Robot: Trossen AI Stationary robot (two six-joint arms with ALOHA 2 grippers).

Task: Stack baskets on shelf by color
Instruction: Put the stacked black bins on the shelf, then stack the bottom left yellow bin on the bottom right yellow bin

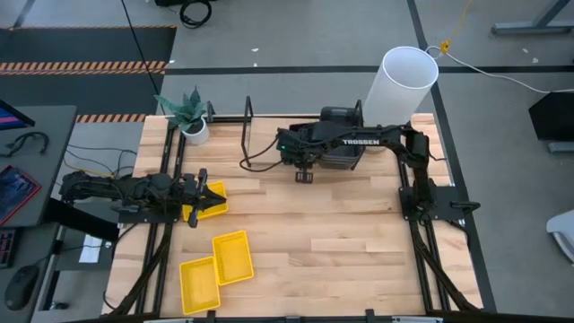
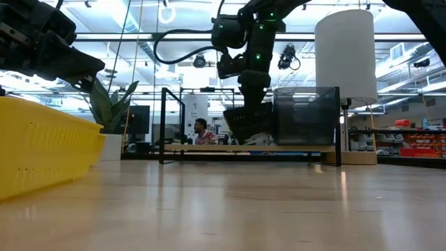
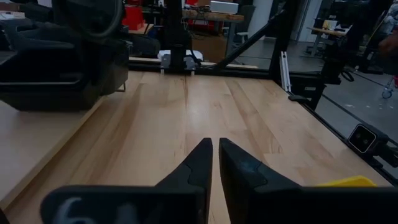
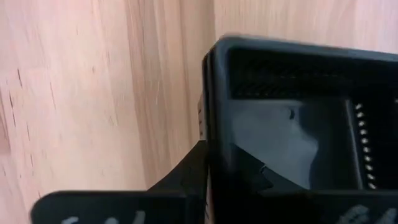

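Three yellow baskets show on the wooden surface [image 1: 341,242] in the high view; two [image 1: 231,257] [image 1: 198,284] lie side by side near its front edge, well apart from the shelf [image 1: 269,118] at the back; the third yellow basket [image 1: 206,201] sits at the left gripper [image 1: 199,196], whose fingers look pressed nearly together, though I cannot tell whether they pinch its rim. The right gripper [image 4: 208,180] is pinched on the wall of a black perforated basket [image 4: 292,124], holding it tilted over the shelf board, beside dark grey baskets [image 2: 306,115] already stacked there; the task seems partly done, I judge, with the dark ones gathered at the shelf and every yellow one left. A potted plant [image 1: 190,115] stands at the shelf's left end and a tall white cylinder [image 1: 402,90] at its right; the black upright frames [image 2: 164,125] narrow the way in, so the basket must pass between them; a person [image 2: 201,131] sits far behind the surface.
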